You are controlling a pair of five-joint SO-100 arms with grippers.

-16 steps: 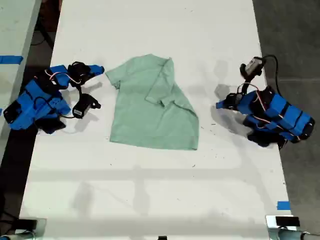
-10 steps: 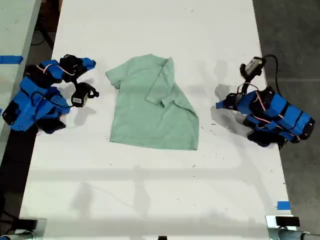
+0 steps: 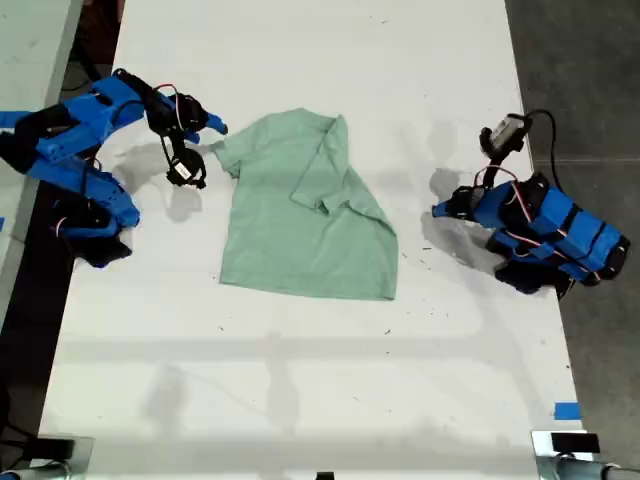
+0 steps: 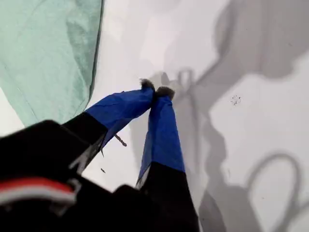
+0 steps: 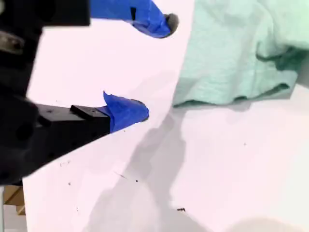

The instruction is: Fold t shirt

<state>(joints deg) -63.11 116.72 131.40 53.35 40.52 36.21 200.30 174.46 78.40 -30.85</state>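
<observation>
My first gripper (image 4: 155,90) fingers pressed together, empty — my second gripper (image 5: 154,67) fingers wide beside t shirt (image 3: 300,210).

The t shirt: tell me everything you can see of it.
The pale mint-green short-sleeved cloth t shirt is plain, soft and creased. It lies flat on the white table, partly folded: the side toward the exterior view's right is turned over the body in a diagonal flap. The sleeve at the exterior view's left is spread out. My open second gripper is close beside that sleeve; contact is unclear. Nothing else touches it.

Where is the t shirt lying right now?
The t shirt lies on the white table, centre of the exterior view, between the two arms, partly folded.
</observation>
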